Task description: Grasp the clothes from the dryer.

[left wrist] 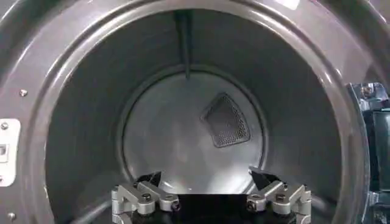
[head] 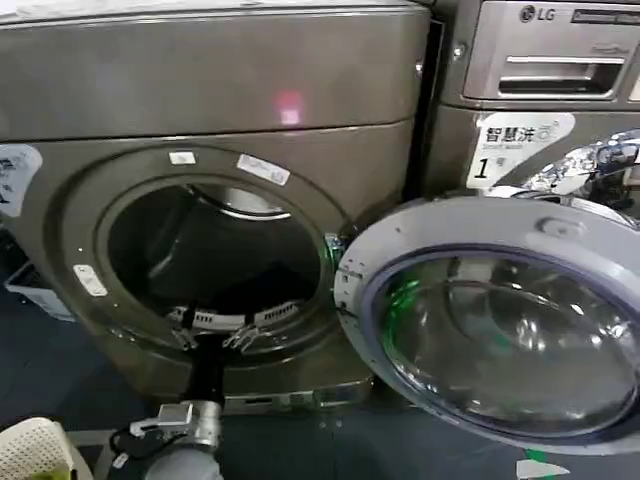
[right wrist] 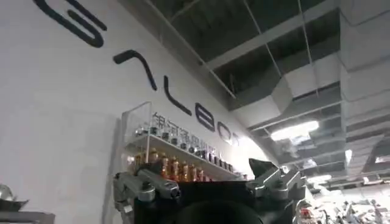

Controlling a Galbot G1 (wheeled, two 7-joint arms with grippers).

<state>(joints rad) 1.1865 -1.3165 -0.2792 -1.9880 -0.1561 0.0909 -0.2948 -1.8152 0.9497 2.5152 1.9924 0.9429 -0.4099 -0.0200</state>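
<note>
One hand is doing the work: the left hand [head: 213,325] sits at the lower lip of the big bronze-grey front-loading dryer [head: 230,90], fingers spread wide and holding nothing, pointed into the drum. The grey-rimmed glass door [head: 500,320] hangs swung open to the right. So the reach is started but the grab isn't. I can't spot the dark blue clothes anywhere; the drum floor is cut off behind the hand, so they may lie there. The right hand [right wrist: 210,185] is aimed up at a white wall and ceiling, also spread and empty.
</note>
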